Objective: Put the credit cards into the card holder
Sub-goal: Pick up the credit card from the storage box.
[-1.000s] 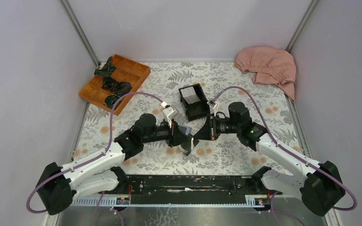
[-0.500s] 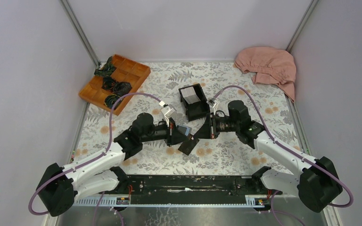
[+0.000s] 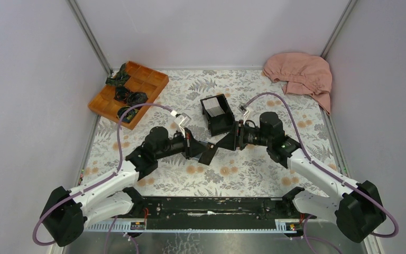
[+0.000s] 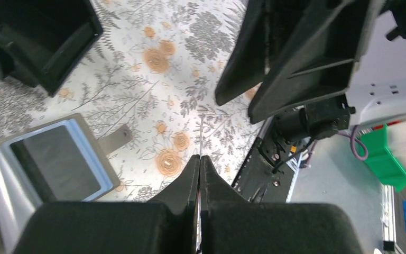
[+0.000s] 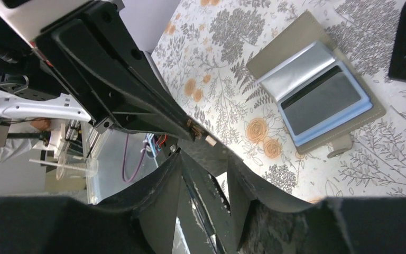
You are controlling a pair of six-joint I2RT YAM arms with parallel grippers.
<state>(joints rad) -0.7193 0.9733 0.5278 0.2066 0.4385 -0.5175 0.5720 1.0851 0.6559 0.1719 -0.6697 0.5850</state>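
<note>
Seen from my left wrist, my left gripper (image 4: 200, 159) is clenched on a credit card (image 4: 201, 135), which shows edge-on as a thin pale line poking out past the tips. The card holder (image 4: 58, 159) lies open on the floral tablecloth (image 4: 153, 58) at 9 o'clock, apart from the card. A black box (image 4: 42, 42) sits at 10 o'clock. My right gripper (image 4: 234, 110) hangs at 1 o'clock, its jaws parted.

From my right wrist, those jaws stand spread along the bottom edge, with the card showing between their tips. The card holder lies flat and open at 2 o'clock, one half silvery, the other dark with a blue border. My left gripper fills 10 o'clock.

From above, both grippers meet nearly tip to tip at the table's centre. The black box is just beyond at 12 o'clock, a wooden tray (image 3: 129, 92) at 10 o'clock, and a pink cloth (image 3: 301, 74) at 2 o'clock.
</note>
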